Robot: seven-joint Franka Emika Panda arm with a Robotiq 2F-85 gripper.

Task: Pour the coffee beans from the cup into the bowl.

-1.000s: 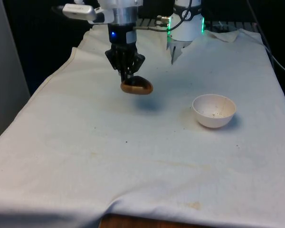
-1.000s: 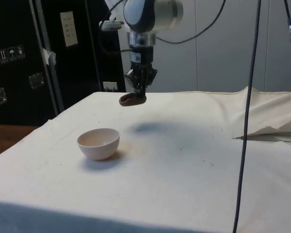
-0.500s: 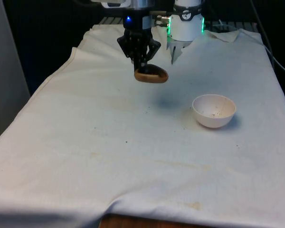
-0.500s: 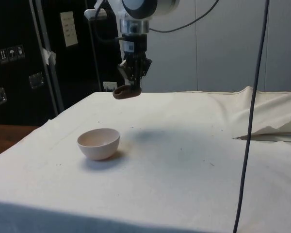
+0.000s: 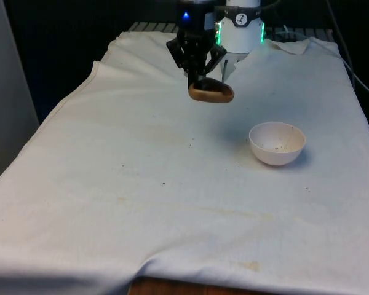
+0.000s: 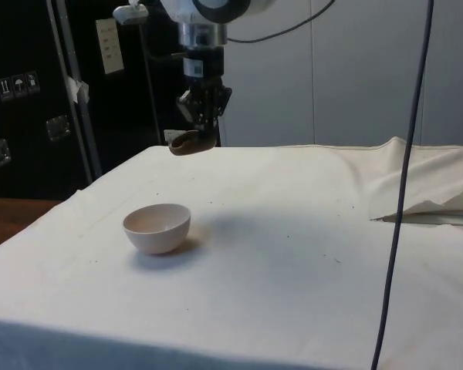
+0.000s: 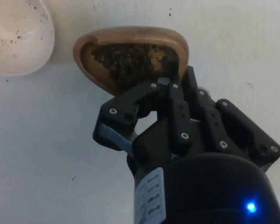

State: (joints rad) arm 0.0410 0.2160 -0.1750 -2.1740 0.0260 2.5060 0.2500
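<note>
Front view: gripper [image 5: 202, 82] raised above the table, fingers closed on the rim of a shallow brown wooden cup [image 5: 211, 93], held clear of the white cloth [image 5: 141, 184]. Cup roughly level, hanging just under the fingertips. Wrist view: same gripper [image 7: 165, 86] pinching the cup [image 7: 130, 58] at its edge, dark coffee beans [image 7: 130, 58] heaped inside and reaching close to the rim. White bowl [image 7: 14, 35] just beside the cup there, with a few dark specks on its inner wall. Front view again: bowl [image 5: 277, 143] resting on the cloth, apart from the cup, nearer the camera and towards the front view's right. Side view: gripper [image 6: 200, 136] and cup [image 6: 187, 143] high above the table, bowl [image 6: 157, 227] below, nearer the camera.
</note>
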